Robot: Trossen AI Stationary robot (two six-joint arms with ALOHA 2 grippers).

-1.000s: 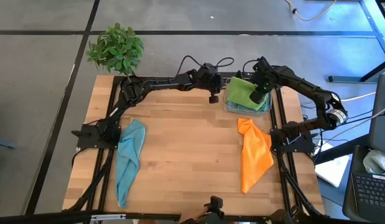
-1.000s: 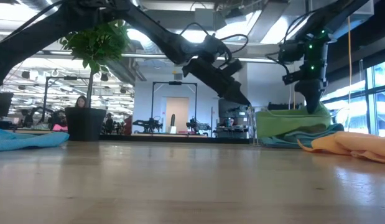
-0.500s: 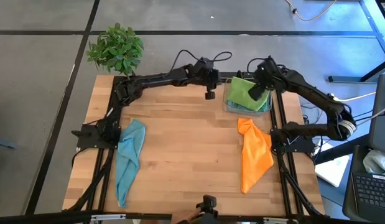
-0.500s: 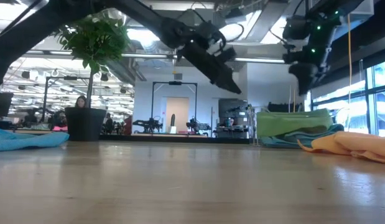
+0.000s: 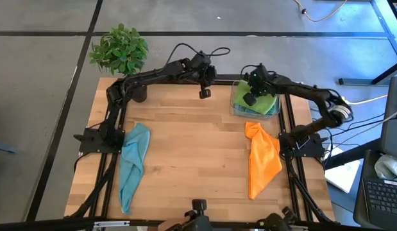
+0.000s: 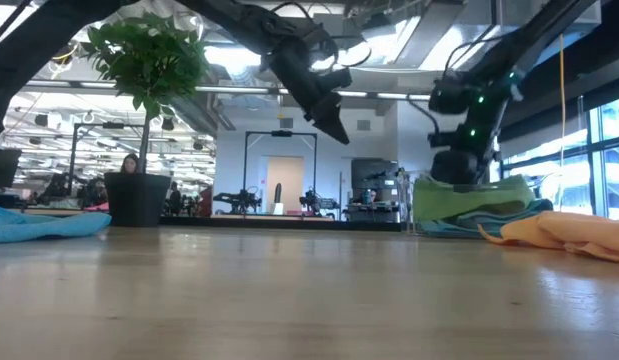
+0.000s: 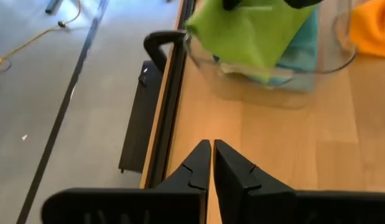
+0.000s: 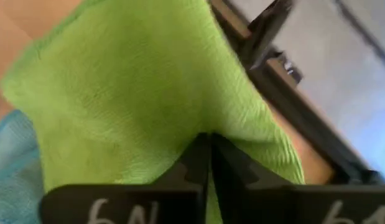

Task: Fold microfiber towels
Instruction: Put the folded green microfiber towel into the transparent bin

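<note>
Over bin (image 5: 238, 110) | right end effector (image 5: 249, 99) together, just above green towel (image 5: 262, 97) | left end effector (image 5: 204, 94) together, farther off

Table (image 5: 198, 154): pale wood planks, smooth, slight sheen. Green towel (image 8: 136, 93), upper right in the high view: fuzzy matt cloth. Orange towel (image 5: 262, 160) and blue towel (image 5: 133, 163): soft matt cloth. Bin (image 7: 285, 84): clear glossy plastic. Frame (image 5: 289, 122): matt black metal.

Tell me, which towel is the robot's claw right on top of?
The lime green towel, top of the pile in the clear bin. The right gripper is over it; the orange towel and light blue towel lie loose on the table.
</note>
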